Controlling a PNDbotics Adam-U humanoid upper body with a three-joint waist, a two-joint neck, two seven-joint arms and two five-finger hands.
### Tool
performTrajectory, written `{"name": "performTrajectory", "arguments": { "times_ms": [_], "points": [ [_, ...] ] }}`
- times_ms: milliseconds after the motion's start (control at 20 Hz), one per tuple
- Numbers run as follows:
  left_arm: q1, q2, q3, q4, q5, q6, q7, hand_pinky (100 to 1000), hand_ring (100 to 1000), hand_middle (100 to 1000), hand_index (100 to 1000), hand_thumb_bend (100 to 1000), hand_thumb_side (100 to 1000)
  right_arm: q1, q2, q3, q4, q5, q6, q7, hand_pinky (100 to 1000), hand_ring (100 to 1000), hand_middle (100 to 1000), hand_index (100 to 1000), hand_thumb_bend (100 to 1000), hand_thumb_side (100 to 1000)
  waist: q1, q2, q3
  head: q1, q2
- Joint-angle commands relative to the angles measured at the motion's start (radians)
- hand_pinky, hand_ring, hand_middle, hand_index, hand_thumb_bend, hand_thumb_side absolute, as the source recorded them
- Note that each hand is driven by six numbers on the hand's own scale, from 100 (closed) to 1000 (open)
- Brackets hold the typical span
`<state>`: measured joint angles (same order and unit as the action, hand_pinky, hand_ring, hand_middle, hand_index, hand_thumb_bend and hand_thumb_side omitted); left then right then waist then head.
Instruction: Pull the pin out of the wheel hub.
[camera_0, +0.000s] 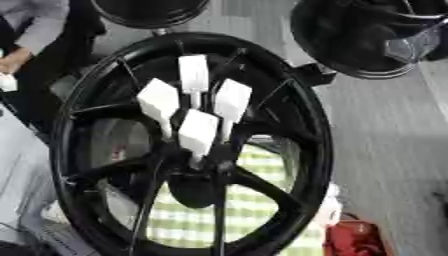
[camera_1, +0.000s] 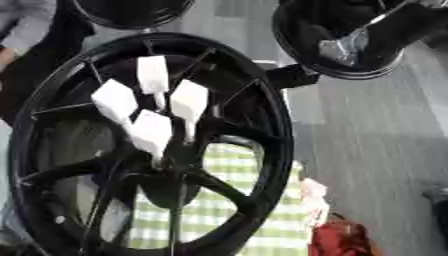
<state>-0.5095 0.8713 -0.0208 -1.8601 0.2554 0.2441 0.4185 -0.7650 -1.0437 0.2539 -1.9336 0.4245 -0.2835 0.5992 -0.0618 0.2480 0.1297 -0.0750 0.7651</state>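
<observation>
Wheel hub (camera_0: 188, 145), a large black alloy rim with thin spokes, fills most of both views and stands tilted over a green-and-white checked cloth (camera_0: 254, 200) that shows through its lower openings. Four white, flat-headed block-shaped pins (camera_0: 198, 131) cluster at its centre, one at the top, one to each side and one nearest the camera, their narrow stems running down into the dark middle of the hub. One robot hand shows at the upper right of both views, its clear fingers open. The pins sit close together, nearly touching, so my worry is that a hand coming in catches two heads at once or knocks a neighbour askew. A pull off the stem's line could jam the pin or rock the tilted rim. A red object (camera_0: 354, 240) lies beside the rim's lower right edge.
</observation>
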Motion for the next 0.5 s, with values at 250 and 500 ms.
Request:
{"name": "performTrajectory", "arguments": {
  "times_ms": [250, 500],
  "points": [
    [-0.012, 0.035, 0.012, -0.014, 0.001, 0.004, -0.005, 824, 844, 876, 879, 879, 784, -0.028, -0.022, -0.005, -0.013, -0.007, -0.008, -0.001, 955, 907, 853, 846, 100, 536, 0.007, -0.019, -0.001, -0.005, 0.005],
    [-0.014, 0.033, 0.010, -0.013, 0.002, 0.004, -0.007, 823, 844, 876, 879, 879, 783, -0.044, -0.014, 0.010, -0.019, -0.008, -0.043, 0.020, 960, 913, 854, 844, 217, 258, 0.005, -0.020, 0.000, -0.007, 0.005]
  ]
}}
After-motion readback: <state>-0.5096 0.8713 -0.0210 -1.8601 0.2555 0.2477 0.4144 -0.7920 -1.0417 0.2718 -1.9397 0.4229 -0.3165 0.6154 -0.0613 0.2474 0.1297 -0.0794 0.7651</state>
